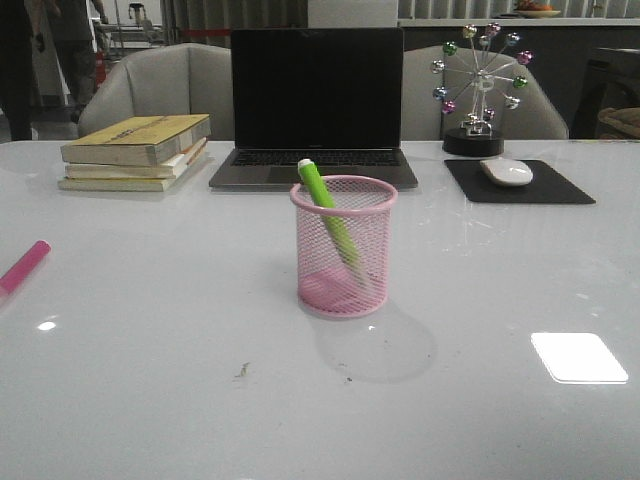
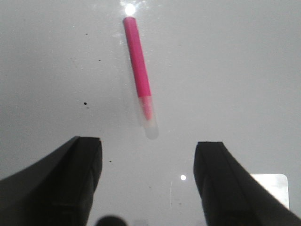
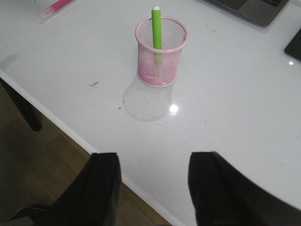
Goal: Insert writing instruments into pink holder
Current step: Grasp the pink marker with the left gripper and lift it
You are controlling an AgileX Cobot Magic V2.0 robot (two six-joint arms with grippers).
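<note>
The pink mesh holder (image 1: pixel 343 247) (image 3: pixel 161 52) stands mid-table with the lime green marker (image 1: pixel 329 213) (image 3: pixel 156 33) leaning inside it, white end up. The magenta marker (image 1: pixel 23 266) (image 2: pixel 138 66) (image 3: pixel 57 6) lies flat on the table at the far left edge of the front view. My left gripper (image 2: pixel 148 155) hangs open above the table just short of that marker's pale end, nothing between its fingers. My right gripper (image 3: pixel 153 162) is open and empty over the table's near edge, well back from the holder. Neither gripper shows in the front view.
A laptop (image 1: pixel 316 110) stands open behind the holder. Stacked books (image 1: pixel 135 150) sit at back left. At back right are a mouse (image 1: pixel 507 171) on a black pad (image 1: pixel 518 182) and a ferris-wheel ornament (image 1: pixel 478 95). The table edge (image 3: pixel 70 134) drops to wooden floor.
</note>
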